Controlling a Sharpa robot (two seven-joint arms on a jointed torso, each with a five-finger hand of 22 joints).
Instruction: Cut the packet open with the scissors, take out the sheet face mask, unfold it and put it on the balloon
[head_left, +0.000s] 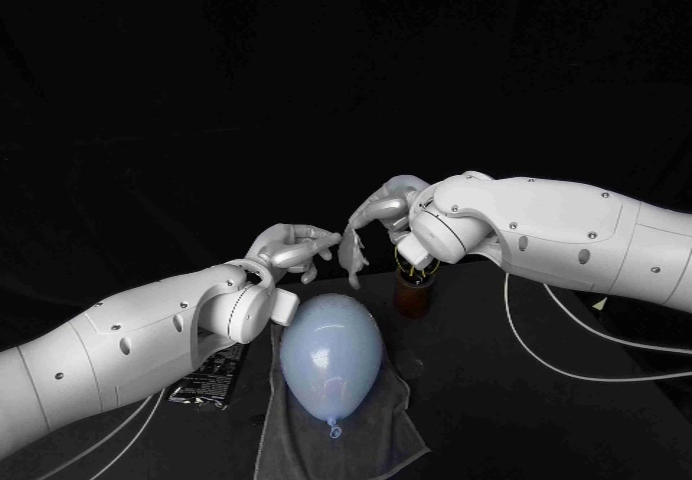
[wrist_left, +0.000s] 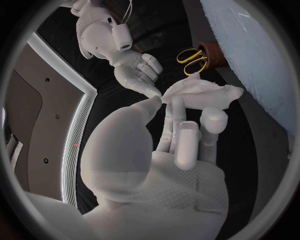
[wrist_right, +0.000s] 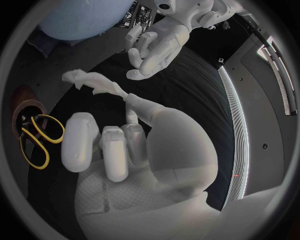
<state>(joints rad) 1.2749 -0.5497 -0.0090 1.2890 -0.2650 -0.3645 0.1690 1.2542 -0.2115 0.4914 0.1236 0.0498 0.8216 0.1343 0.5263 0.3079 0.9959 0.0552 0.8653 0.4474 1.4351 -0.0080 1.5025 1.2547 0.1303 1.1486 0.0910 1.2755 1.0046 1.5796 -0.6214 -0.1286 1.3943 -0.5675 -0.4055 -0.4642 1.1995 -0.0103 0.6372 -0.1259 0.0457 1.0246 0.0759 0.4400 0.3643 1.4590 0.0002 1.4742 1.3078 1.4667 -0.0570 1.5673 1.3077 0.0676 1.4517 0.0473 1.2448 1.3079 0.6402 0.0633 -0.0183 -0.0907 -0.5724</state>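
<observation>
The white crumpled sheet face mask (head_left: 351, 252) was up in the air, out of its packet and not opened out yet. It hung in a bunch between my two hands, above the far end of the balloon.

My R hand (head_left: 378, 215) had it. I pinched one corner w/ thumb and a fingertip, and my other fingers were curled in loosely. I think I held it by the corner so the rest could hang down and start to come apart.

My L hand (head_left: 296, 248) was just beside the mask w/ fingers apart and nothing in it. It looked ready to take the other end, b/c it takes two hands to pull a folded sheet flat. I couldn't tell if a fingertip brushed it.

The pale blue rubber balloon (head_left: 332, 350) lay near me on a grey cloth (head_left: 397, 430), knot end toward me. Prob. the cloth was there to stop it rolling.

The yellow-handled scissors (wrist_left: 192, 60) stood in a brown cup (head_left: 414, 297) by the balloon's far end, handles up. The cutting looked done, so they were out of the way.

The flat black packet (head_left: 214, 375) lay on the black table (head_left: 577, 420) under my L arm.
</observation>
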